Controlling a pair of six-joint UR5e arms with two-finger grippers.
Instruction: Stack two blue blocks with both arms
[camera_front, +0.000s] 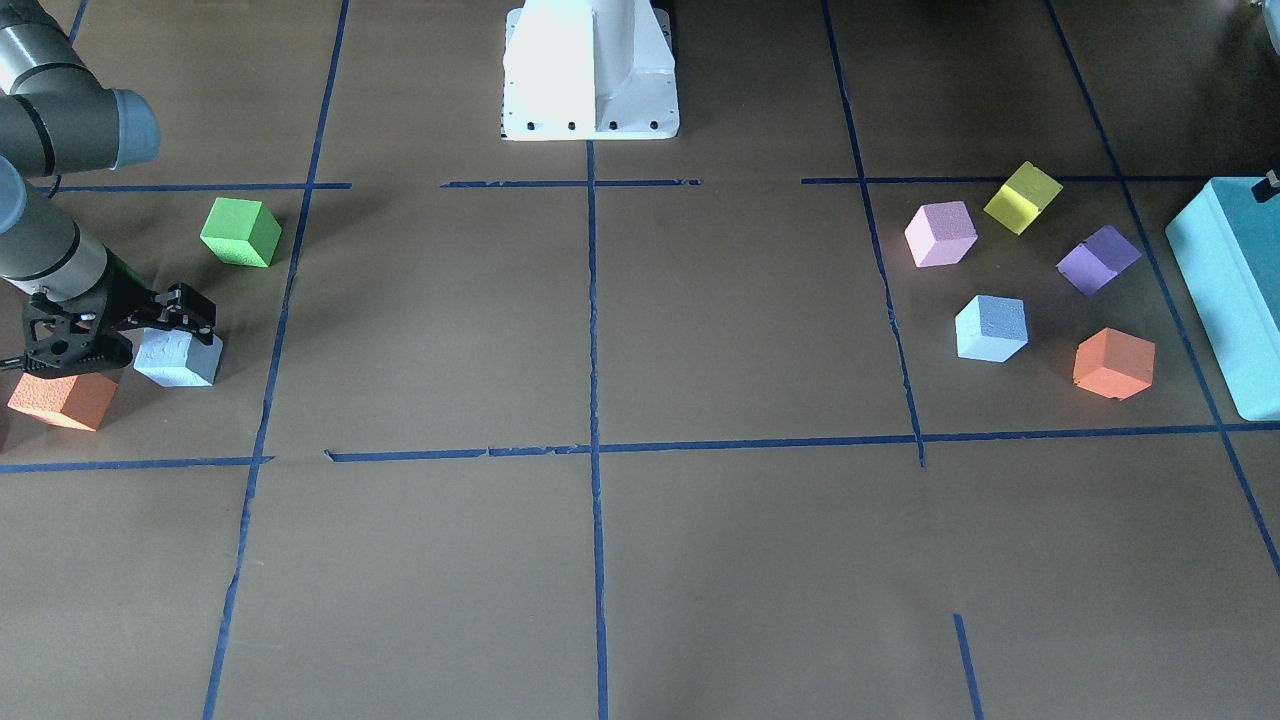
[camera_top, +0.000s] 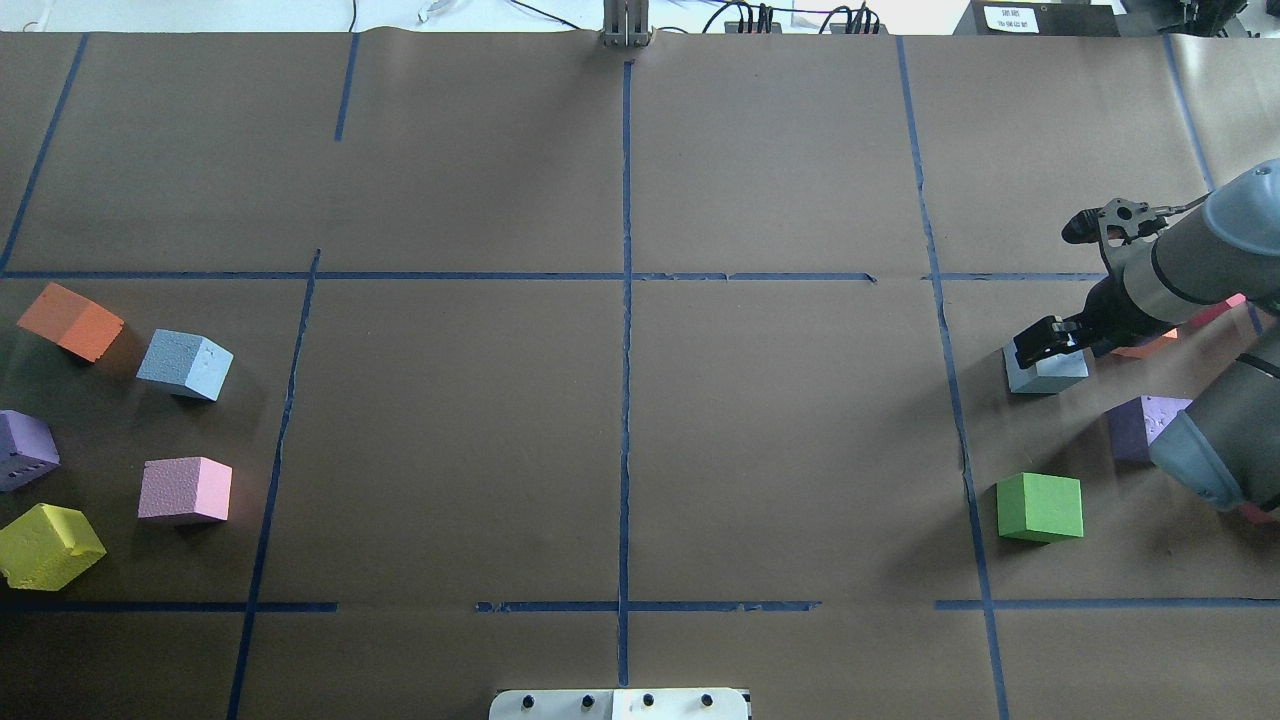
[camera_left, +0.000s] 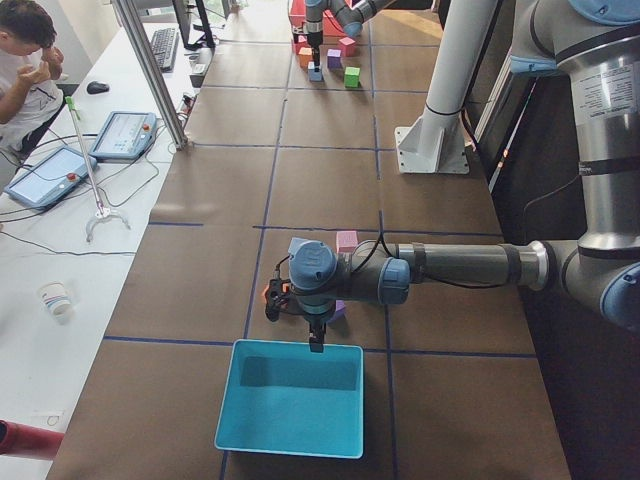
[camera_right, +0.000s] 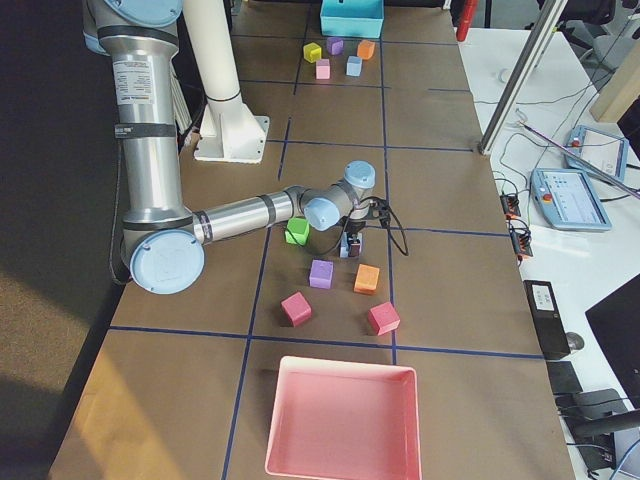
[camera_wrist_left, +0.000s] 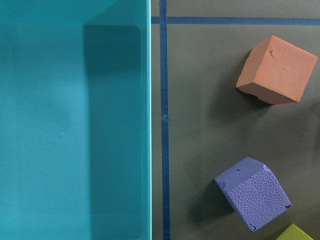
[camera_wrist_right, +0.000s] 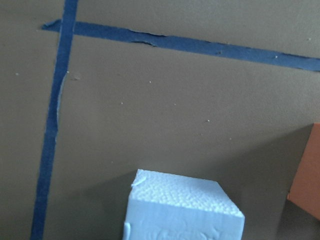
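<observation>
One blue block (camera_front: 178, 360) lies on the table on the robot's right side; it also shows in the overhead view (camera_top: 1045, 372) and at the bottom of the right wrist view (camera_wrist_right: 182, 210). My right gripper (camera_front: 185, 320) hangs right over it (camera_top: 1045, 345), its jaws apparently open. The other blue block (camera_front: 992, 328) lies on the robot's left side (camera_top: 185, 364), among other coloured cubes. My left gripper (camera_left: 316, 340) hovers over the near rim of the turquoise box (camera_left: 290, 400); I cannot tell whether it is open or shut.
A green cube (camera_front: 240, 232) and an orange cube (camera_front: 65, 398) flank the right gripper. Pink (camera_front: 940, 234), yellow (camera_front: 1022, 197), purple (camera_front: 1098, 260) and orange (camera_front: 1114, 363) cubes surround the left blue block. A pink tray (camera_right: 340, 420) stands at the right end.
</observation>
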